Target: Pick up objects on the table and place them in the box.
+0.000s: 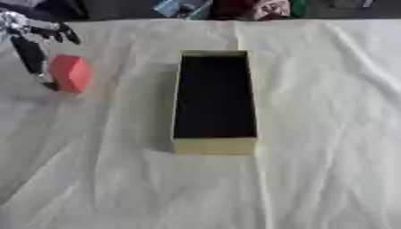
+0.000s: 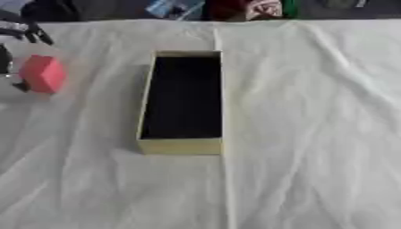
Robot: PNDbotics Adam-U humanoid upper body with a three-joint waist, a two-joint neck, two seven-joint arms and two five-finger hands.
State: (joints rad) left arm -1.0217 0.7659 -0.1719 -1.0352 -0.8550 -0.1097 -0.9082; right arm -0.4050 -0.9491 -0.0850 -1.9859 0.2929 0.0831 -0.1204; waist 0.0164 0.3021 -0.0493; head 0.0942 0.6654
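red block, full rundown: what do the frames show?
The red block is a small, matte, boxy solid, uniformly red with softly rounded edges; its material cannot be told. It sits left of the box, apart from it, over the white cloth. The left hand is at its left side, dark fingers alongside it. Whether it rests on the cloth or is lifted cannot be told.

Your left hand [image 1: 31, 42] is cut off by the picture's upper left corner, so you cannot tell whether its fingers actually grip the red block [image 1: 70, 73]. The box's [image 1: 214, 146] dark inside shows no detail. Objects beyond the table's far edge are blurred.
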